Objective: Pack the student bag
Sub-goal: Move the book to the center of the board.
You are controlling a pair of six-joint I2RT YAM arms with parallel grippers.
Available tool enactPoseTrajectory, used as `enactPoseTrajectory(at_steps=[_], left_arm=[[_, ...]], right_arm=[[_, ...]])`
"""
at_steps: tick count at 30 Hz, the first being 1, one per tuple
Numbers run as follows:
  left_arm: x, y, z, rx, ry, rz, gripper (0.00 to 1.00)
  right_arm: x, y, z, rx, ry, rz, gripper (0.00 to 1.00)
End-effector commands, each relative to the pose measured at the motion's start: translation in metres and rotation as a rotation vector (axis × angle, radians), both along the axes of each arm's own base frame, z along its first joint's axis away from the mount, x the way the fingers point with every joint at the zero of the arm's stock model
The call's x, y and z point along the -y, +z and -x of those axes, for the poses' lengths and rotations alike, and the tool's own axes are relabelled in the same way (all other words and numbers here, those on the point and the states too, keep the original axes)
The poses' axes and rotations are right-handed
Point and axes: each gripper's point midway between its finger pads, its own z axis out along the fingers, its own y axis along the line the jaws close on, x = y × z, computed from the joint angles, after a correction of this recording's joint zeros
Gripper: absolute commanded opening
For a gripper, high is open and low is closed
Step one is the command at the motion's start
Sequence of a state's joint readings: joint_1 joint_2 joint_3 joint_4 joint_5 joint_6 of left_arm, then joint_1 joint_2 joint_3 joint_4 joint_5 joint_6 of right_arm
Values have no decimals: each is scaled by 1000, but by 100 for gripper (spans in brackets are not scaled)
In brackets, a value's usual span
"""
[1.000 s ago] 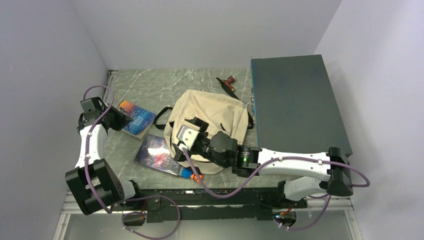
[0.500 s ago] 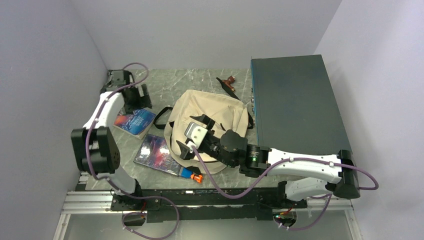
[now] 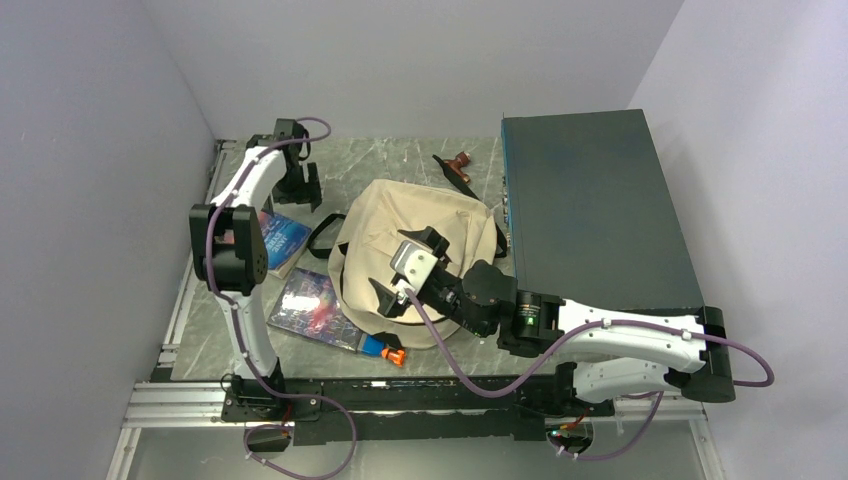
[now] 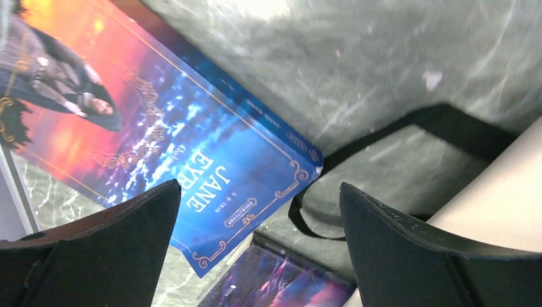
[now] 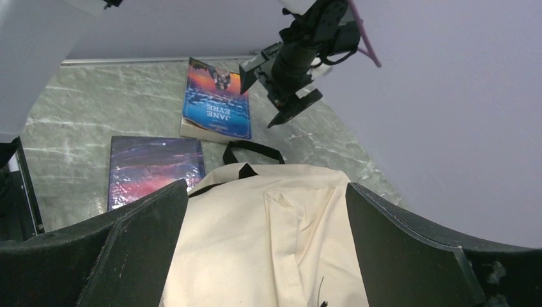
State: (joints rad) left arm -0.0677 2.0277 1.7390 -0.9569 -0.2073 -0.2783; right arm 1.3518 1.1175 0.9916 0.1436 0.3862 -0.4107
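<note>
Overall, the student bag [image 3: 445, 212] lies flat near the middle of the grey marbled counter [image 3: 380, 158], its beige canvas face up. Its right edge lies close beside the large dark teal box [image 3: 590, 210], which occupies the right side of the counter. A black strap loop [image 3: 322, 236] extends from the bag's left side, and a black strap end and a brown object lie beyond its far edge.

Right tool [image 3: 405, 270]: positioned over the near part of the bag, fingers spread wide with nothing between them. The right wrist view confirms this, showing the tool [image 5: 267, 187] straddling the cream fabric [image 5: 268, 243]. The fingers do not touch the canvas.

Left tool [image 3: 300, 188]: raised at the far left corner of the counter, pointing downward. In the left wrist view the tool [image 4: 259, 185] has its fingers well apart and holds nothing. Below it are a corner of the Jane Eyre book [image 4: 192, 141], the strap loop [image 4: 383, 134] and an edge of the bag [image 4: 505, 192].

Other items: the Jane Eyre book [image 3: 285, 238] lies flat to the left of the bag, partly hidden by the left arm. A second book with a purple and blue cover [image 3: 315, 308] lies nearer the arm bases, just beside the bag's left edge. A small blue and orange item [image 3: 388, 351] rests at the near edge of the bag; its type cannot be told.
</note>
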Motion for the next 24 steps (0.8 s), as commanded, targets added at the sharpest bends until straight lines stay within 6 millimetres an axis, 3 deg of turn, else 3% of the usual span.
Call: enactPoseTrajectory(at_steps=[1, 7, 12, 15, 18, 24], left_arm=[[-14, 0, -5, -48, 167, -73, 100], [0, -37, -4, -204, 181, -118, 100], [-8, -57, 22, -311, 193, -218, 100], [-10, -64, 44, -369, 197, -229, 91], [-7, -67, 53, -341, 190, -188, 73], [-5, -60, 67, -280, 174, -129, 20]], right_arm=[[7, 9, 2, -15, -12, -42, 96], [9, 11, 2, -14, -14, -44, 95], [14, 14, 3, -16, -15, -60, 95], [14, 13, 3, -18, -19, -59, 95], [13, 13, 3, -19, -20, -59, 95], [14, 16, 6, -23, -18, -73, 94]])
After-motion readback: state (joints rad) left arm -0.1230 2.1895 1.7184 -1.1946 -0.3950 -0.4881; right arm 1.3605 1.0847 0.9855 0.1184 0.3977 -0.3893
